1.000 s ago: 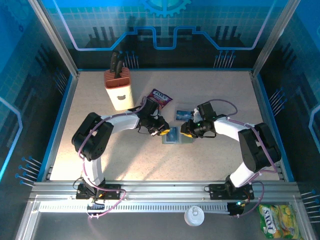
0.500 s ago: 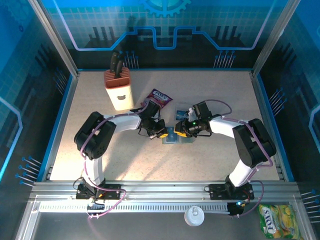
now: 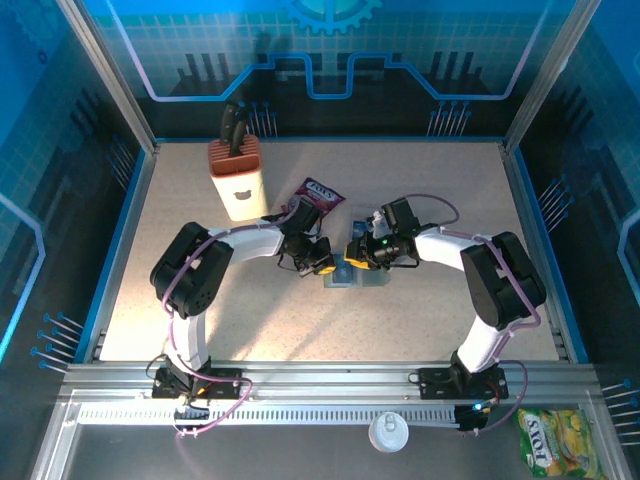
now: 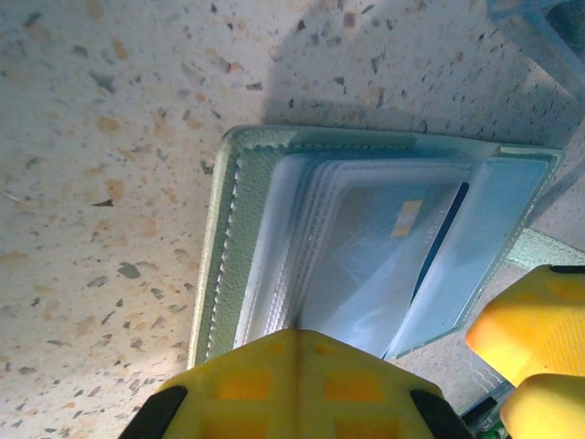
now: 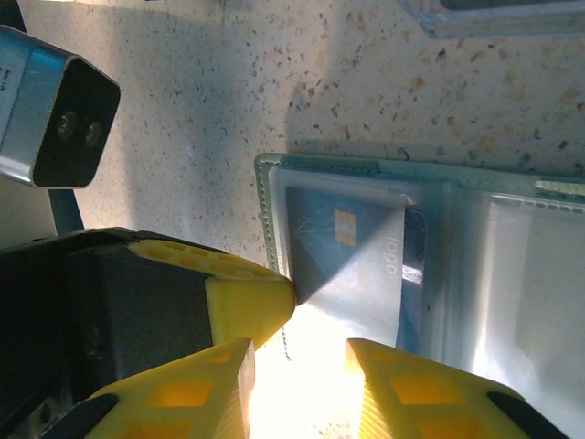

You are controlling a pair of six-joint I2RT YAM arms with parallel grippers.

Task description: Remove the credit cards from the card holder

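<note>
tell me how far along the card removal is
Done: the card holder lies open on the table. In hand: the shut left gripper rests at its edge, while the open right gripper hovers by the blue card, which is tucked inside the holder. Left: that card must come out, along with any others inside.
</note>
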